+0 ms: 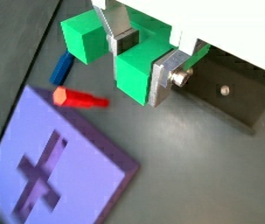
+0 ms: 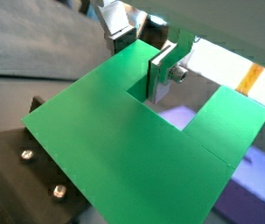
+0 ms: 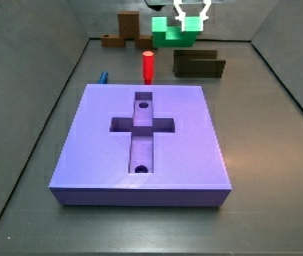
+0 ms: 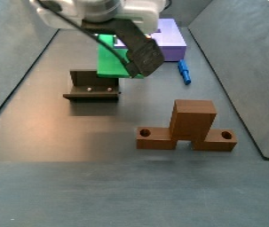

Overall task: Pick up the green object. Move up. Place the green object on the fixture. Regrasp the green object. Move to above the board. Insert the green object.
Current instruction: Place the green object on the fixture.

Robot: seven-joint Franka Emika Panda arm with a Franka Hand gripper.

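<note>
Gripper (image 3: 189,18) holds 1 green object (image 3: 177,34) above 1 fixture (image 3: 198,64).

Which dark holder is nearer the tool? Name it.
The fixture, directly under the tool holding the green object; the brown upright block stands farther off.

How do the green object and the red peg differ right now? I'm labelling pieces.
The green object is blocky and notched, held in the gripper above the fixture; the red peg is a slim cylinder standing upright on the floor, beyond the board. Both are far smaller than the board.
</note>
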